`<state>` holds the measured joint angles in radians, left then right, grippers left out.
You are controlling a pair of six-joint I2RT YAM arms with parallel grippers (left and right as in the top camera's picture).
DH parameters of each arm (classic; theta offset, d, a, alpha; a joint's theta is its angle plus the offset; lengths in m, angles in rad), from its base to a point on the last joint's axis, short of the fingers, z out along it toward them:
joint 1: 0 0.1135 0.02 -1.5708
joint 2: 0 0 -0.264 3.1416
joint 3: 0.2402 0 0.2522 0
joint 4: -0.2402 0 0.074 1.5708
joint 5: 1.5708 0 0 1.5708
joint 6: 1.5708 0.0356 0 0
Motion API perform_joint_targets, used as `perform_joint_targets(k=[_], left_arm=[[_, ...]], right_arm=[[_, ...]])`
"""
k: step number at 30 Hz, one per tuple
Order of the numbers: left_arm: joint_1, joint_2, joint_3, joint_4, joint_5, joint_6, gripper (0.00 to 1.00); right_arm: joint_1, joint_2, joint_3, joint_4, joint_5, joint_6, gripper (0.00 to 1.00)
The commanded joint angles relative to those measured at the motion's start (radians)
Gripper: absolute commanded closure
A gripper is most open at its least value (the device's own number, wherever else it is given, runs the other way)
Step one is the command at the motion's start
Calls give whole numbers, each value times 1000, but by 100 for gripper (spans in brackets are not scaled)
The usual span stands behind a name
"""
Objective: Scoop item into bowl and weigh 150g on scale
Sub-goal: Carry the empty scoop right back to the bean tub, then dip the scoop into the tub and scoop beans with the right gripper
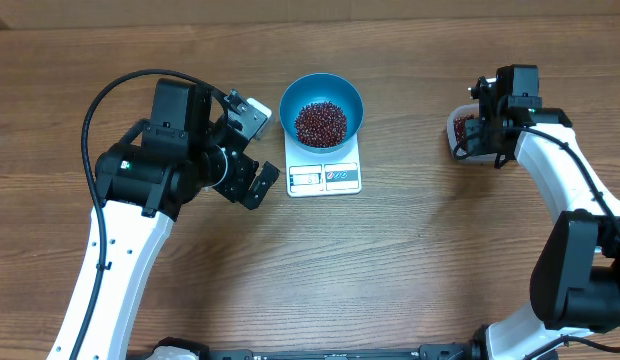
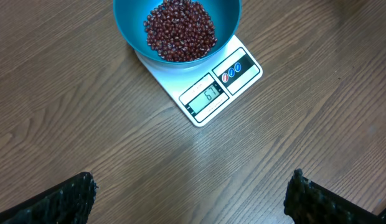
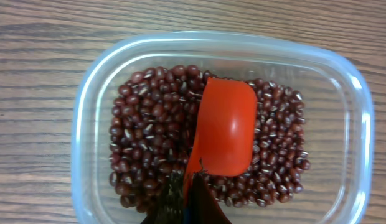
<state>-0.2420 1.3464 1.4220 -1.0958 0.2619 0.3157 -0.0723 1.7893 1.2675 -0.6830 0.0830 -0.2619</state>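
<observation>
Overhead, the blue bowl sits on the white scale, toward its 12 o'clock end. A heap of beans lies inside it, and the display strip at 6 o'clock is uncovered. The left gripper hangs at 9 o'clock of the scale, jaws spread wide and holding nothing. In its wrist view the digits on the display are too blurred to trust.

At 3 o'clock, well apart from the scale, the right gripper is over the clear tub. It is clenched on the handle of the red scoop, whose cup rests on the tub's beans and looks empty.

The beans are probably hard, smooth, light and loose, so they will roll and pour rather than clump, and fingers cannot pinch them. The scoop has to carry them, gripped by its stiff handle and kept level, because a tilt would likely spill them across the table. The bowl looks light and could slide on the scale if it is nudged. If it needs steadying, the rim is the place to take hold.
</observation>
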Motion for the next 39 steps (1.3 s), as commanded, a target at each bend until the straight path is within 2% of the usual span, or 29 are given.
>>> perform_joint_targets(k=[1,8,17,29,39], left_arm=[[0,-10,21,0,19,-9,0],[0,-10,21,0,19,-9,0],[0,-10,21,0,19,-9,1],[0,-10,21,-1,19,-9,0],[0,-10,21,-1,19,-9,0]], right_arm=[[-2,8,3,-8,-79,32,96],[-5,7,4,-15,-87,80,96],[-68,6,23,-35,-199,83,96],[-225,6,42,-60,-577,83,96],[-237,7,42,-64,-608,83,96]])
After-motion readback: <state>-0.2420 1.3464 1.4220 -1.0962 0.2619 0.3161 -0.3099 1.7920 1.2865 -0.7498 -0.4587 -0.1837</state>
